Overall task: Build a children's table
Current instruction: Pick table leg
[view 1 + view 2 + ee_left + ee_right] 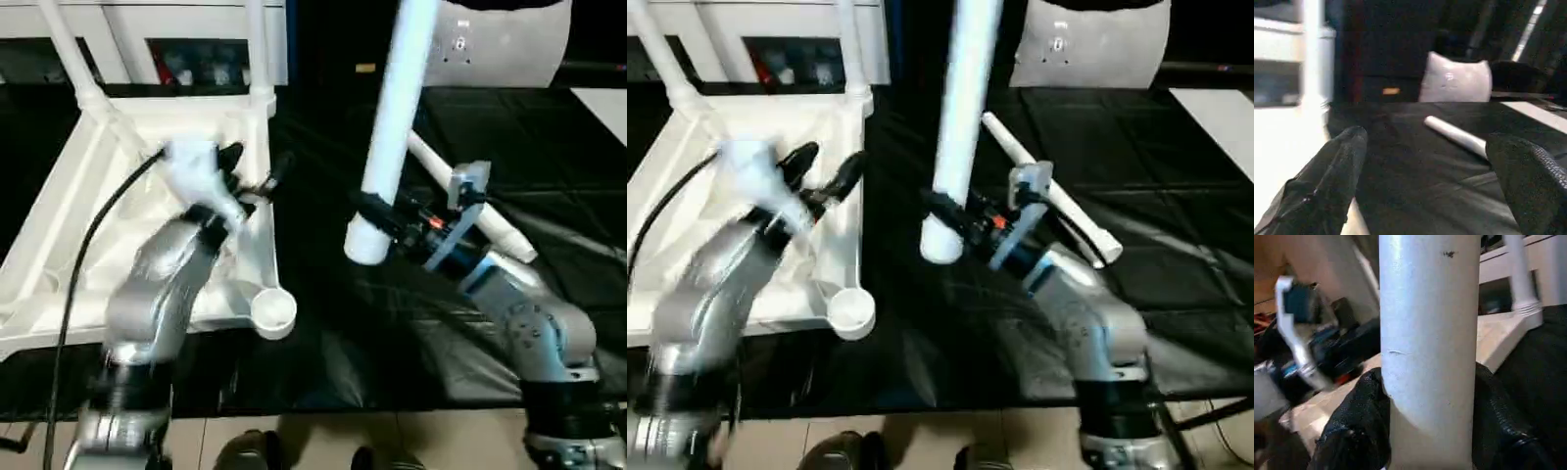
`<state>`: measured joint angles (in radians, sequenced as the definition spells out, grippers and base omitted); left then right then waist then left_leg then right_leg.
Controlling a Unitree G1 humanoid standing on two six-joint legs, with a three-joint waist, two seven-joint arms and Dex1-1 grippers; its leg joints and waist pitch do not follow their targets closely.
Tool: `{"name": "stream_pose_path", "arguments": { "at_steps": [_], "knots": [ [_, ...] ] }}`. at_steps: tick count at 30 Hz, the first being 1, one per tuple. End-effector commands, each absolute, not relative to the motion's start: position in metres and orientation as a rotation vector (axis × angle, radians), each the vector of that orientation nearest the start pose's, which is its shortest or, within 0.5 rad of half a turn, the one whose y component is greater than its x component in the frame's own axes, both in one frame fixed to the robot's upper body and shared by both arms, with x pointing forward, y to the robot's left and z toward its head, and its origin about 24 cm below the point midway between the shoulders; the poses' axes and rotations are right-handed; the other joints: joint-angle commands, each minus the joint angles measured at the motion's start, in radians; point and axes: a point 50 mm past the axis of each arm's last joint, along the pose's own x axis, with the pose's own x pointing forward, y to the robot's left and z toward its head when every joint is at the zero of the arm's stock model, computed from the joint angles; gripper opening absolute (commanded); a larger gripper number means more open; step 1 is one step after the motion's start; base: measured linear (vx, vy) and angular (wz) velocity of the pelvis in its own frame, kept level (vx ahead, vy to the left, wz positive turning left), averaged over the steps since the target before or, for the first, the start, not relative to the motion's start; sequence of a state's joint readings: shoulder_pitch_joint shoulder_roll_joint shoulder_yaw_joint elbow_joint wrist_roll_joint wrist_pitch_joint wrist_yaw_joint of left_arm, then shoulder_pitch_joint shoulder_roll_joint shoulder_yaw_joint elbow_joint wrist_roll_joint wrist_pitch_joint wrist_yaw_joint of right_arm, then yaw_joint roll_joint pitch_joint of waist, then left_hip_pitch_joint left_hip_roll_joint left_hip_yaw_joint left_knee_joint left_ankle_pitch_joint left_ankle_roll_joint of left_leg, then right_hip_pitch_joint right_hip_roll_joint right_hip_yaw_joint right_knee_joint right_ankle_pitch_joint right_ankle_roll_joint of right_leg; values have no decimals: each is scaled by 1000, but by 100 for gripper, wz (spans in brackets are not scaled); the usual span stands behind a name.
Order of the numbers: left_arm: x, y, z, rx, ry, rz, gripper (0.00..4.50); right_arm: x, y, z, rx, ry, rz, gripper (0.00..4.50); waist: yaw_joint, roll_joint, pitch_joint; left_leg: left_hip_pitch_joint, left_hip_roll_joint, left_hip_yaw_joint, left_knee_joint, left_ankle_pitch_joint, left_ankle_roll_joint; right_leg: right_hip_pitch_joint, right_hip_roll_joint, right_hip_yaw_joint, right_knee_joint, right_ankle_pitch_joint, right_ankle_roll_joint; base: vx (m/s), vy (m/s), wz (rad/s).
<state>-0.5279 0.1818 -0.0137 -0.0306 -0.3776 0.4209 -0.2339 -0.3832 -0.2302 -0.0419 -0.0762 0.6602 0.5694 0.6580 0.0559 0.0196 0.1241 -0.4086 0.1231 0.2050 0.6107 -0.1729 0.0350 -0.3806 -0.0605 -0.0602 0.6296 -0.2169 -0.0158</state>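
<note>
1. Your table top [118, 225] lies upside down on the left part of the black-covered worktable [549, 176], ribbed underside up.
2. Two legs [257, 49] stand upright in its far corner sockets. The near right socket [273, 311] is empty.
3. Your right gripper [377, 217] is clamped around a third leg [397, 117] near its thick lower end. The leg stands almost upright, just right of the top and off the cover. In the right wrist view both fingers [1356, 431] press its sides.
4. A fourth leg [470, 196] lies flat on the cover behind that gripper.
5. Your left gripper [823, 176] hangs over the top's right part, jaws spread wide, nothing between them.
</note>
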Motion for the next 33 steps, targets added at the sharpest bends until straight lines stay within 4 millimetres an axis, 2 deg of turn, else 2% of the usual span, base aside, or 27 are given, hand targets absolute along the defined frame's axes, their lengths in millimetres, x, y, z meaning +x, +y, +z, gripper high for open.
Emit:
{"name": "stream_pose_path", "arguments": {
  "at_steps": [1, 2, 5, 7, 8, 9, 11, 13, 14, 17, 20, 23, 24, 25, 26, 29, 31, 32, 33],
  "knots": [
    [331, 97, 171, -121, -106, -562, 450, 291, -117, 139, 380, 2, 993, 191, 5, -13, -94, 35, 113, -57, -65, -104, 24, 32, -117, 65, -68, -75, -241, 0, 0, 0],
    [332, 86, 177, -86, -110, -620, 450, 291, -115, 136, 363, 16, 997, 191, 8, -14, -97, 34, 113, -57, -63, -89, 32, 32, -118, 63, -65, -60, -245, 0, 0, 0],
    [325, 73, 187, -55, -140, -728, 450, 293, -114, 131, 326, 32, 970, 191, 9, -18, -96, 29, 112, -57, -63, -84, 47, 32, -117, 61, -65, -52, -249, 0, 0, 0],
    [310, 58, 200, -54, -170, -882, 450, 296, -116, 125, 284, 49, 930, 191, 11, -18, -97, 30, 114, -57, -62, -88, 42, 34, -123, 61, -64, -68, -251, 0, 0, 0],
    [307, 56, 201, -52, -172, -905, 450, 296, -116, 124, 275, 52, 928, 191, 11, -17, -97, 29, 114, -58, -62, -83, 40, 34, -120, 59, -63, -69, -255, 0, 0, 0],
    [303, 52, 202, -42, -168, -941, 450, 296, -116, 124, 266, 54, 928, 191, 13, -1, -94, 30, 113, -59, -61, -93, 38, 31, -119, 60, -64, -79, -259, 0, 0, 0],
    [295, 45, 203, -13, -169, -1010, 450, 297, -115, 122, 255, 59, 924, 191, 10, -11, -93, 30, 115, -59, -64, -115, 37, 33, -117, 60, -68, -89, -258, 0, 0, 0],
    [290, 41, 203, -1, -172, -1052, 450, 297, -115, 122, 248, 63, 918, 191, 11, -10, -93, 32, 116, -59, -65, -121, 32, 32, -116, 60, -69, -100, -257, 0, 0, 0],
    [286, 36, 202, 8, -172, -1086, 450, 298, -115, 120, 235, 68, 908, 191, 11, -5, -92, 31, 116, -60, -66, -125, 26, 33, -115, 60, -67, -98, -256, 0, 0, 0],
    [284, 32, 198, 24, -162, -1092, 450, 300, -115, 118, 212, 69, 891, 191, 12, -9, -92, 34, 116, -59, -67, -146, 9, 32, -117, 62, -71, -119, -255, 0, 0, 0],
    [291, 40, 198, 33, -168, -1020, 450, 300, -115, 119, 210, 62, 889, 191, 9, -9, -94, 29, 116, -61, -66, -132, 18, 36, -116, 61, -67, -81, -255, 0, 0, 0],
    [301, 57, 206, -19, -206, -922, 450, 301, -117, 119, 209, 57, 868, 191, 5, -12, -91, 28, 114, -59, -65, -146, 18, 37, -117, 62, -71, -109, -253, 0, 0, 0],
    [302, 72, 211, -50, -221, -897, 450, 301, -120, 117, 208, 60, 851, 191, 5, -9, -91, 27, 113, -61, -64, -146, 16, 38, -118, 61, -72, -118, -252, 0, 0, 0],
    [302, 72, 211, -50, -221, -897, 450, 301, -120, 117, 208, 60, 851, 191, 6, -8, -92, 29, 114, -61, -65, -143, 14, 36, -117, 61, -70, -117, -252, 0, 0, 0],
    [298, 81, 215, -85, -233, -940, 450, 302, -123, 115, 202, 64, 828, 191, 4, -8, -91, 29, 113, -61, -66, -143, 11, 35, -114, 59, -70, -114, -254, 0, 0, 0],
    [285, 89, 221, -166, -253, -1045, 450, 304, -126, 113, 197, 63, 792, 191, 6, -2, -93, 34, 115, -58, -64, -127, 3, 30, -113, 59, -59, -77, -268, 0, 0, 0],
    [277, 93, 223, -167, -262, -1089, 450, 305, -128, 113, 204, 56, 768, 191, 7, -1, -94, 35, 117, -57, -67, -128, 1, 29, -111, 58, -58, -64, -276, 0, 0, 0],
    [276, 94, 222, -162, -260, -1096, 450, 305, -129, 113, 205, 57, 765, 191, 9, 0, -92, 37, 117, -56, -68, -129, 4, 24, -105, 58, -59, -57, -274, 0, 0, 0],
    [274, 98, 219, -141, -247, -1099, 450, 306, -129, 113, 202, 56, 761, 191, 10, 1, -90, 36, 116, -56, -70, -140, 4, 25, -105, 59, -59, -65, -269, 0, 0, 0]
  ]
}}
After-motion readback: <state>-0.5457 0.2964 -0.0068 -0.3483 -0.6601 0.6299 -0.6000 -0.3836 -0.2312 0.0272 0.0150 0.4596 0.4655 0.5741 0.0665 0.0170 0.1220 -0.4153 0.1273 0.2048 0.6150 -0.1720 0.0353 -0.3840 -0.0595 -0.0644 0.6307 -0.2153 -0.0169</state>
